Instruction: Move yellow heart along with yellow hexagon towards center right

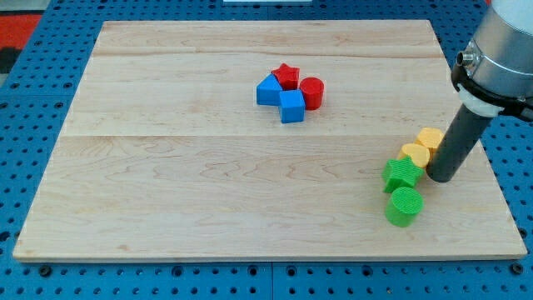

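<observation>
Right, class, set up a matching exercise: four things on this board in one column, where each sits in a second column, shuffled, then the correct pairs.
Column 1
1. my tip
2. green cylinder
3. red star
4. yellow heart

Column 2
A. top of the central cluster
B. nearest the view's bottom
C. just below the yellow hexagon
D. right of the yellow blocks

Pairs: 1-D, 2-B, 3-A, 4-C

No readable text, labels, brands or nos. anywhere in view. Blocks, wooden board (166, 167) & arm housing (504, 50) all plain, no markings.
</observation>
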`<action>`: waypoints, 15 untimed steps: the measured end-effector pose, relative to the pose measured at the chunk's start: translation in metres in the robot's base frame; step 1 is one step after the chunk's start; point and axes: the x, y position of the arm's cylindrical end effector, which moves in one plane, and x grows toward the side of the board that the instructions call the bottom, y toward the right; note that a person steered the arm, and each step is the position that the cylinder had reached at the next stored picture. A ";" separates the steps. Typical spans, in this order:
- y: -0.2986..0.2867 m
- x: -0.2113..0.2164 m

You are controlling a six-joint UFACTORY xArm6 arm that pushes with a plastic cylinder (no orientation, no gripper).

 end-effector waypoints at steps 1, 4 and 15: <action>-0.008 0.003; -0.084 -0.023; 0.035 -0.027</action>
